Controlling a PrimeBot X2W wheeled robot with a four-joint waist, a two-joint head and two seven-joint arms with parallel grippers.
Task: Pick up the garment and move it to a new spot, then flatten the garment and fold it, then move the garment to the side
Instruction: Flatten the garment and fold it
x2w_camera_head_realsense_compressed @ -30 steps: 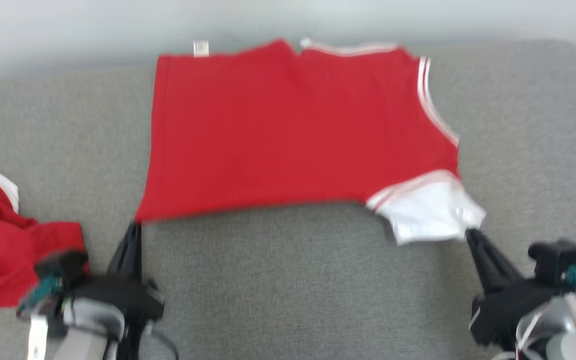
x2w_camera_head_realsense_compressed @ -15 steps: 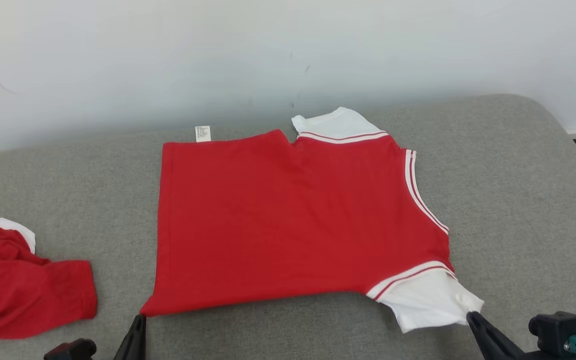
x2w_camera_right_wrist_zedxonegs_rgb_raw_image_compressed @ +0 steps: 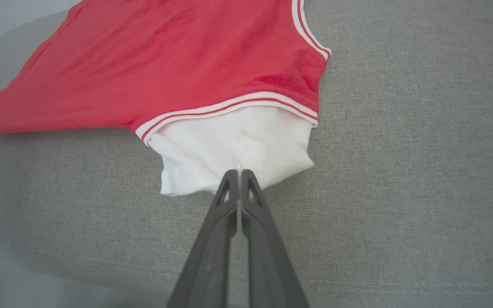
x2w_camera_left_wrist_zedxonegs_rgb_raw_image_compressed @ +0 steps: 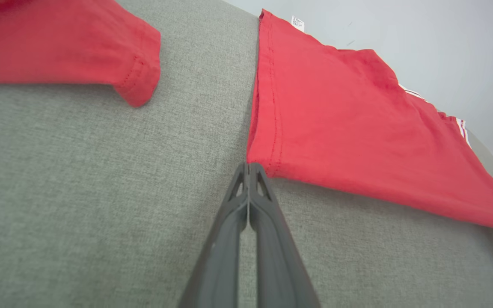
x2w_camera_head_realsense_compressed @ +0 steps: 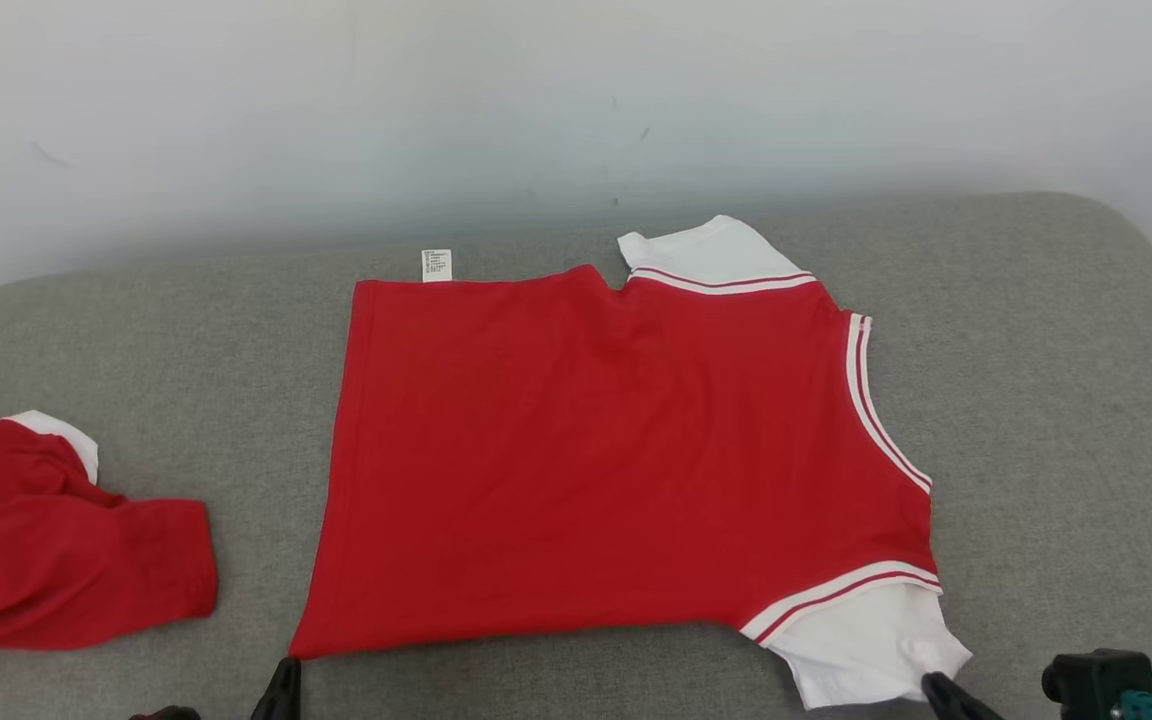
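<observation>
From the head view, the garment (x2w_camera_head_realsense_compressed: 626,450), a red top with white, red-striped trim, lies spread flat on the grey cushion (x2w_camera_head_realsense_compressed: 1036,400) with its far edge close to the pale wall (x2w_camera_head_realsense_compressed: 536,120). A small label (x2w_camera_head_realsense_compressed: 436,264) sticks out at its far left corner, one white sleeve (x2w_camera_head_realsense_compressed: 866,650) points toward the robot at the near right, and the far sleeve (x2w_camera_head_realsense_compressed: 706,250) lies at the back. A second red cloth (x2w_camera_head_realsense_compressed: 56,550) sits bunched at the left, well apart from it. The tip of the left gripper (x2w_camera_head_realsense_compressed: 284,690) shows just below the near left corner, and the right gripper (x2w_camera_head_realsense_compressed: 941,692) just beside the near sleeve. In the left wrist view, the left gripper (x2w_camera_left_wrist_zedxonegs_rgb_raw_image_compressed: 248,164) has its fingers pressed together, tips touching the hemmed corner of the garment (x2w_camera_left_wrist_zedxonegs_rgb_raw_image_compressed: 357,119); I cannot tell whether any cloth is caught between them. The second red cloth (x2w_camera_left_wrist_zedxonegs_rgb_raw_image_compressed: 58,47) lies across the upper left. In the right wrist view, the right gripper (x2w_camera_right_wrist_zedxonegs_rgb_raw_image_compressed: 239,172) is closed tight on the edge of the white sleeve (x2w_camera_right_wrist_zedxonegs_rgb_raw_image_compressed: 229,145), where a small pucker runs up from the tips.
</observation>
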